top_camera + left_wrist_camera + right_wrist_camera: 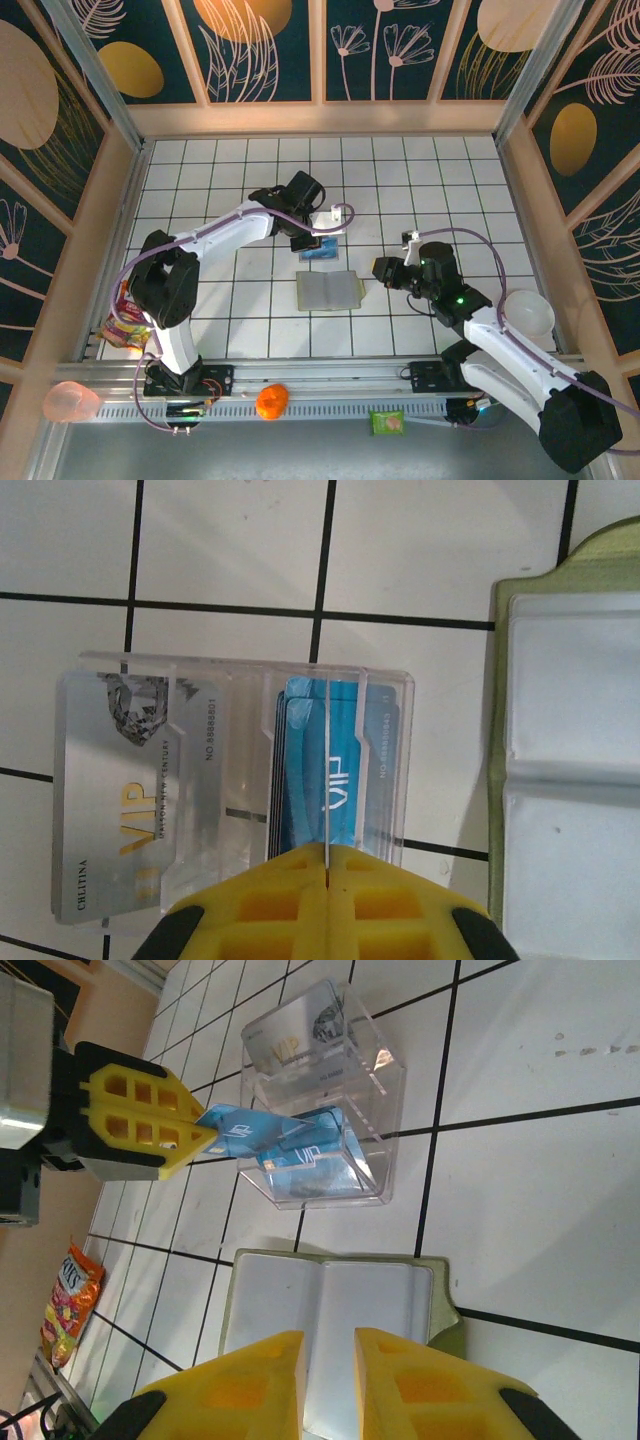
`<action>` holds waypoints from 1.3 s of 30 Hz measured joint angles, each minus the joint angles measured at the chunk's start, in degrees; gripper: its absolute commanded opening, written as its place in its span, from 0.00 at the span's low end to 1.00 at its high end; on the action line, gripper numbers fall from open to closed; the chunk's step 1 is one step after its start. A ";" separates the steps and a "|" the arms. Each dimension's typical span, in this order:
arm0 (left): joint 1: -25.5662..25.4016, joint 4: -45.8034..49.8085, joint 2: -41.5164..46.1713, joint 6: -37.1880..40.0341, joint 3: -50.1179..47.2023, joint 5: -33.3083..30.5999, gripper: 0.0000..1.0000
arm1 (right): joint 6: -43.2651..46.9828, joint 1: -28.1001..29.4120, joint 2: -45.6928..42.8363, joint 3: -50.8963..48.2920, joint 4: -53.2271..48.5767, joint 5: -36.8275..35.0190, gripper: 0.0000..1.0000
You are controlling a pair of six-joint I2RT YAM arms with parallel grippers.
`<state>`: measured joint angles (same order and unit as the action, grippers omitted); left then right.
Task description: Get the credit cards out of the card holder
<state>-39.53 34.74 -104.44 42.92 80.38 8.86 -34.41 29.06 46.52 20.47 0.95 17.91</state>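
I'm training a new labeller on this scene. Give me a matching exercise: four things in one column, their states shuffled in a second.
Things:
1. silver card
2. left gripper
3. right gripper
4. holder

States:
A. open, holding nothing
B. in the clear box
C. spread open on the table
D. shut on a blue card

Pairs: 1-B, 2-D, 3-A, 4-C
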 measured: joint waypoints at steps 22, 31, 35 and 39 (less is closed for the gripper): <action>0.00 -0.22 -1.86 0.35 -0.02 -0.15 0.00 | 0.00 -0.85 0.26 0.00 0.07 1.44 0.21; 0.00 -3.32 -2.60 -2.91 -0.35 -2.97 0.57 | 0.00 -0.96 0.26 0.00 0.04 1.75 0.27; 0.02 -4.92 -1.38 -5.53 0.02 -3.56 0.62 | 0.22 -1.01 0.61 0.00 0.09 2.10 0.37; 0.00 -8.61 4.46 -9.27 -0.28 -4.55 0.67 | 0.90 -0.66 3.52 0.02 0.11 2.32 0.43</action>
<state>-39.53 26.13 -99.98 33.65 80.09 4.32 -33.52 28.40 50.04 20.49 1.06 20.23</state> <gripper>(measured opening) 0.644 0.410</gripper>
